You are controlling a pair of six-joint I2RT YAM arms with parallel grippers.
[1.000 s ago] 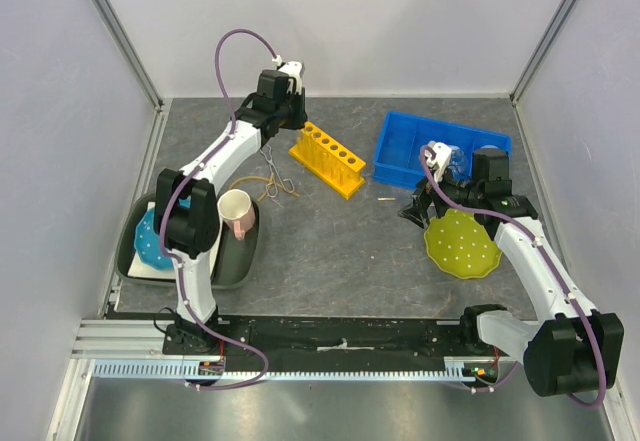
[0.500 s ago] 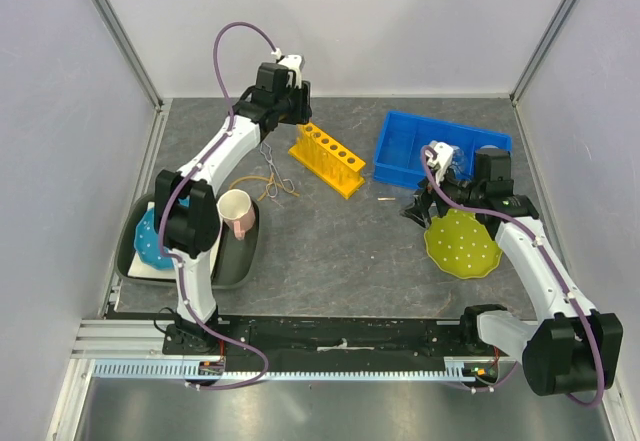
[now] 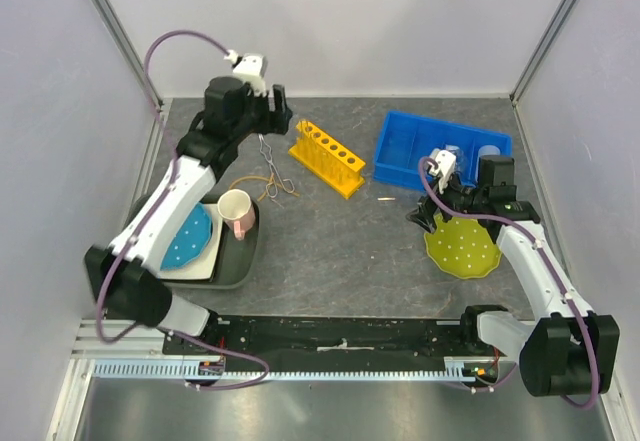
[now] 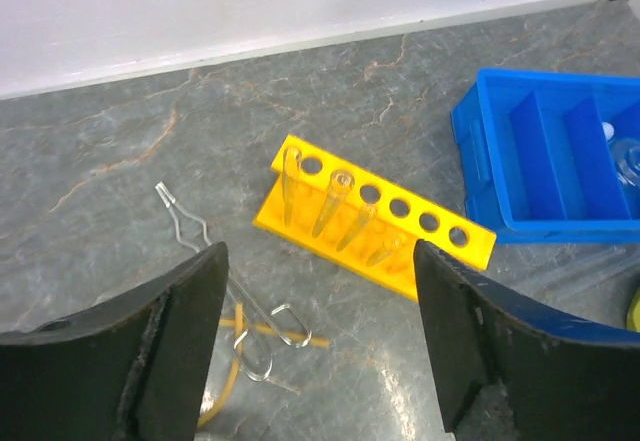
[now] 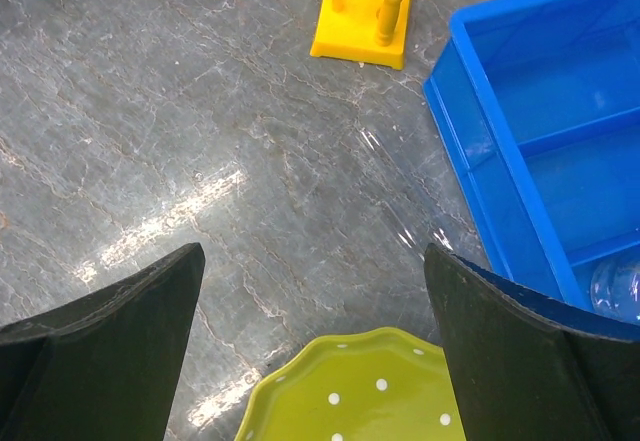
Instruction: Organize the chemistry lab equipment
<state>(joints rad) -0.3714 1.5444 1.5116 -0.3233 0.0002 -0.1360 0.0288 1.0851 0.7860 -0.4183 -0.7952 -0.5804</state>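
Black plastic jaws, two pairs, both parted with nothing between them.

Entry one: left gripper [image 4: 320, 261] — fingers wide and empty, hanging above the work.
- Just inside the finger at the left of its wrist view: metal scissor-like tongs [image 4: 285, 316], finger rings nearest the jaws, lying across a tan rubber loop [image 4: 225, 396].
- Ahead, centred between the fingers: yellow holed rack [image 4: 375, 216], with thin clear test tubes leaning in its left-end holes and several holes vacant.
- Beyond the other finger: blue compartmented plastic bin [image 4: 480, 151].

Entry two: right gripper [image 5: 312, 261] — fingers wide and empty.
- Beneath the jaws, near side: green dotted plate [image 5: 370, 391].
- Beside the finger at the right of its wrist view: the bin's corner wall, with a tiny clear glass flask [image 5: 620, 286] in the closest compartment.
- Between the fingers, lower down: a faint clear streak, possibly another test tube, too faint to confirm.
- Far ahead: the rack's end.

Hazards, as judged:
- Tongs and loop overlap, so a pinch on one may drag the other along.
- Thin wire may slip from flat pads.
- A low sweep toward the rack could tip it and spill the test tubes.
- On the right, anything clear is hard to place, and a finger could strike the bin wall or the plate rim.
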